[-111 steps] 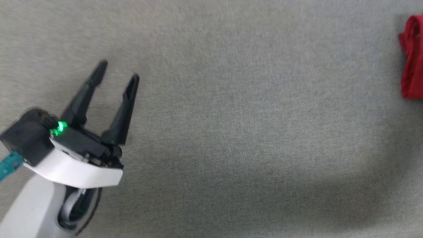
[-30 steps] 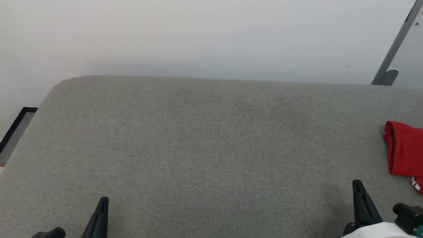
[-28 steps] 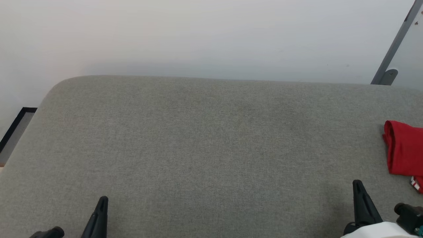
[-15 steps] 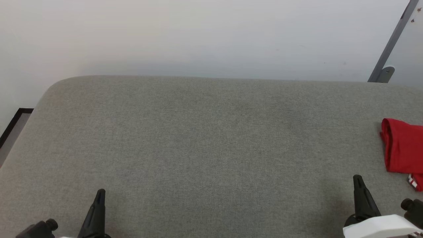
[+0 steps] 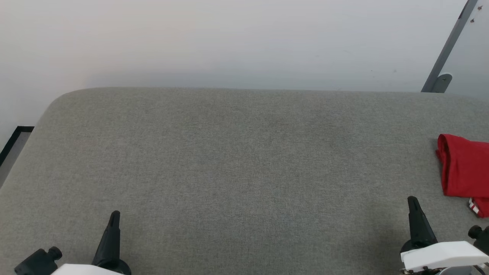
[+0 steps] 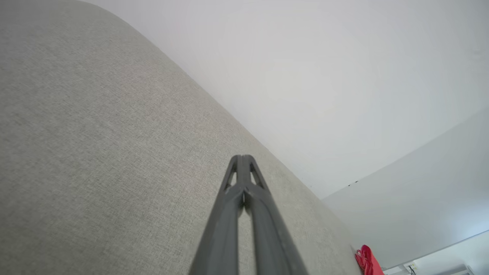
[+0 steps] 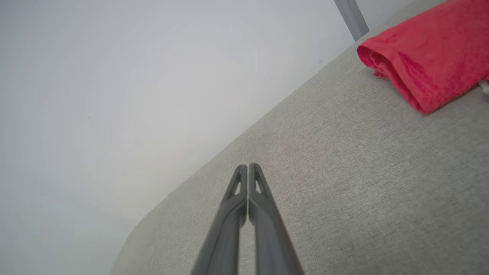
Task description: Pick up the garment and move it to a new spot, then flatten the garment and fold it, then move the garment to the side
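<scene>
Grey woven fabric covers the table (image 5: 244, 160), which is set against a plain pale wall (image 5: 229, 38).

The left claw (image 5: 113, 218) sits low at the robot's near left, clenched on nothing. The left wrist view shows its two fingers pressed together above bare fabric. The right claw (image 5: 413, 203) mirrors it at the near right, also clenched and empty, with its fingers meeting at the tips in the right wrist view.

The garment (image 5: 464, 172) lies beyond and to the right of the right claw, near it but not touching. It is a folded red bundle at the table's right side.

Judging by how it lies, the final step of moving it aside looks done or nearly done. To finish well, both claws should keep clear of the bundle. If it needs another nudge, the right claw should open, come in low from the near end and pinch all the layers together, so the fold neither drags nor opens.

The rounded fold edge faces the table's middle. The visible part runs away from the robot, with a bit of striped trim (image 5: 473, 206) at the near end. The frame edge cuts off the right side, so the true long axis cannot be told.
</scene>
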Controlling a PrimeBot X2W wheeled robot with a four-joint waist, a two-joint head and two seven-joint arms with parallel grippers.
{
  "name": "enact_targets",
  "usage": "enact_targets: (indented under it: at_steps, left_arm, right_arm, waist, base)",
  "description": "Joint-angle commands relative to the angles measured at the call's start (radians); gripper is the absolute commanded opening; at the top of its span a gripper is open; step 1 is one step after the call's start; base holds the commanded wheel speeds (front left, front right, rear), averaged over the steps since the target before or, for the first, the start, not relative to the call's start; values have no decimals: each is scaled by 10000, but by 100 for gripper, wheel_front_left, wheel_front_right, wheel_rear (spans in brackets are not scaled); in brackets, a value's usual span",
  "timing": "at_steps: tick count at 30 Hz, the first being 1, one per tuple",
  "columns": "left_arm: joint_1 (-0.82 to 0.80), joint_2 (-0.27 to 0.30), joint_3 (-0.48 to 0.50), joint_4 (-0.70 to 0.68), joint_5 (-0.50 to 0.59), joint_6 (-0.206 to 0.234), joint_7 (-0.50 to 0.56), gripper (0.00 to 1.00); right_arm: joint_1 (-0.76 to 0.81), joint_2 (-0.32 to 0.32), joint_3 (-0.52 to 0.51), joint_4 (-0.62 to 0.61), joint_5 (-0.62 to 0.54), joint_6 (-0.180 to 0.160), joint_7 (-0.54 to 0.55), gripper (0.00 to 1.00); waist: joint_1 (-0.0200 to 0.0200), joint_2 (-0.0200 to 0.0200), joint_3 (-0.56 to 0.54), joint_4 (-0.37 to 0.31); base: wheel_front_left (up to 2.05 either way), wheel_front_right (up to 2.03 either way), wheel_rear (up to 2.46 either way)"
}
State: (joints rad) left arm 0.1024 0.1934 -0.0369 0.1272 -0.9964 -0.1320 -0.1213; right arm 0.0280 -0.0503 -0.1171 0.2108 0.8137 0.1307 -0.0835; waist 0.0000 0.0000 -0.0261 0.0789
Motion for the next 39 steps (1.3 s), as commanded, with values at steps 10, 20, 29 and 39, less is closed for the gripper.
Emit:
enact_targets:
  at_steps: [10,20,29,39]
  left_arm:
    - [-581,-147,277,107,-1145,10,374,0]
    - [-820,-312,433,271,-1926,11,652,0]
    - [-1057,-475,583,415,-2657,13,902,0]
    - [-1302,-637,737,567,-3403,14,1172,0]
  right_arm:
    - [-462,-29,10,-28,1409,1,354,0]
    - [-604,-25,11,24,2412,1,602,0]
    - [-740,-22,14,73,3330,1,836,0]
    - [-891,-18,17,124,4272,1,1079,0]
  waist:
    - [0,0,33,-90]
    - [0,0,63,-169]
    - [0,0,92,-248]
    - [0,0,125,-336]
  base:
    - [0,0,0]
    - [0,0,0]
    - [0,0,0]
    - [0,0,0]
